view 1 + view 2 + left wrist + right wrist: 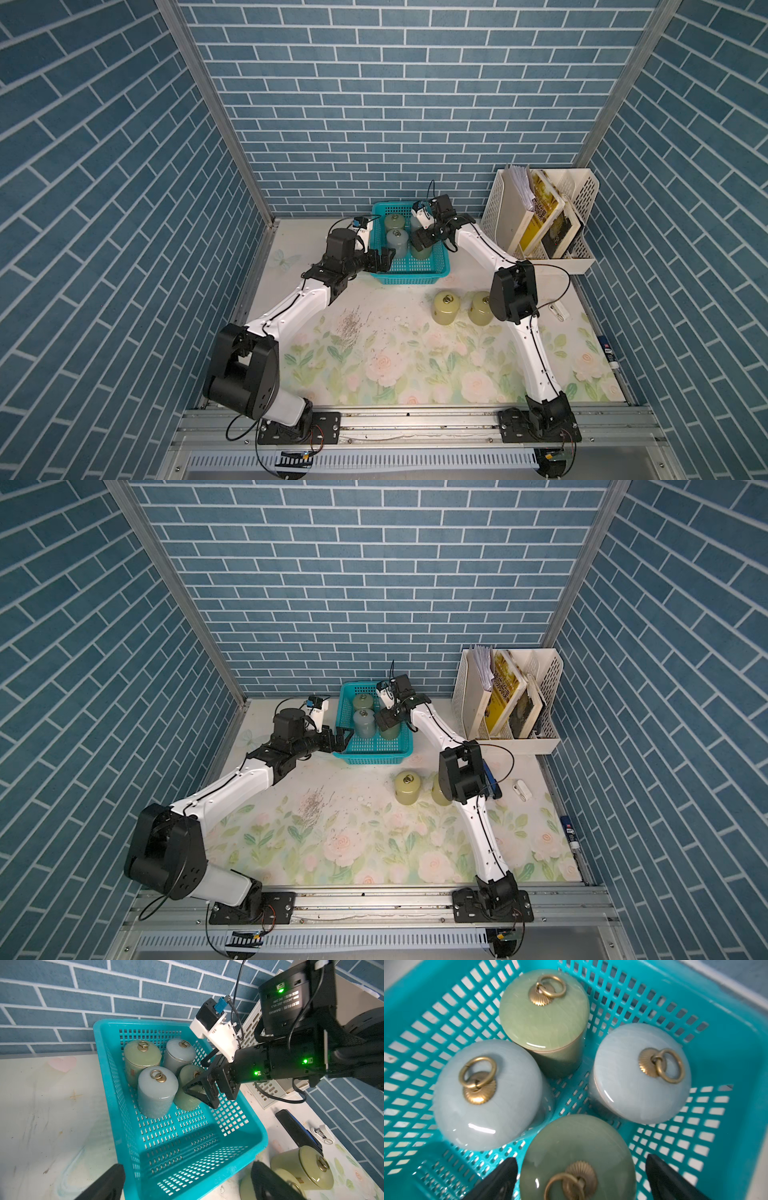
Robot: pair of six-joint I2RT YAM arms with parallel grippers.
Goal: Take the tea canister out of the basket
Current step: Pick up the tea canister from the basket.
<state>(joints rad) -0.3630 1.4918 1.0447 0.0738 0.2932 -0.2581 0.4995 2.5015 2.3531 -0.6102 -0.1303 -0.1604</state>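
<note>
The teal basket (409, 276) (374, 757) stands at the back of the table and holds several lidded tea canisters with brass ring knobs. My right gripper (579, 1176) (424, 242) is open inside the basket. Its two black fingers straddle the dark green tea canister (577, 1147) (187, 1097), with a gap on each side. Two pale blue canisters (488, 1095) (641, 1072) and a light green one (544, 1012) stand behind it. My left gripper (187, 1184) (384, 259) is open, above the basket's near left part (128, 1147), with nothing between its fingers.
Two yellow-green canisters (446, 307) (480, 307) stand on the flowered table in front of the basket, by my right arm's elbow. A white perforated file rack (540, 220) with books fills the back right corner. A small white item (557, 311) lies near the right edge.
</note>
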